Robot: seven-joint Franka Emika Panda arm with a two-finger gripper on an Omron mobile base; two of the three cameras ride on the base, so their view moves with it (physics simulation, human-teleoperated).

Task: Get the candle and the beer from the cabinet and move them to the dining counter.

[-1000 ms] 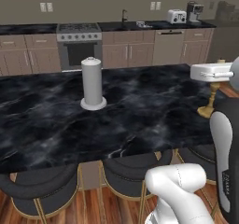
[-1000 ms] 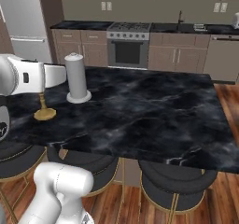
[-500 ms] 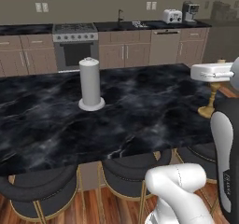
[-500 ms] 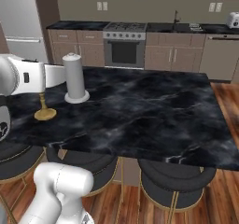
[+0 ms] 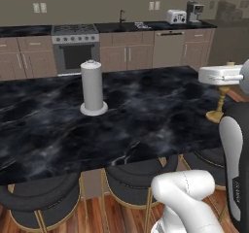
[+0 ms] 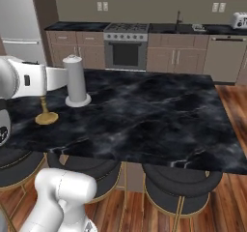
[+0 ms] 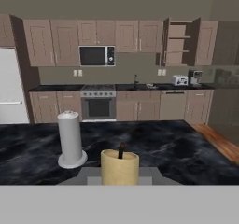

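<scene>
The gripper (image 7: 120, 178) is pinching the candle (image 7: 120, 166), whose base is held above the dining counter (image 5: 146, 110); no readable writing is showing anywhere.

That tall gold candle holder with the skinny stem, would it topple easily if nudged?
Probably: the candle is tall on a thin stem above a small round base, so it looks top-heavy. Once set on the smooth dining counter, it might slide too. It appears rigid.

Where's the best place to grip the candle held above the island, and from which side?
Take the candle at its wide top cup, coming in level from the robot's side. It is held above the dining counter, and its stem is thin.
</scene>
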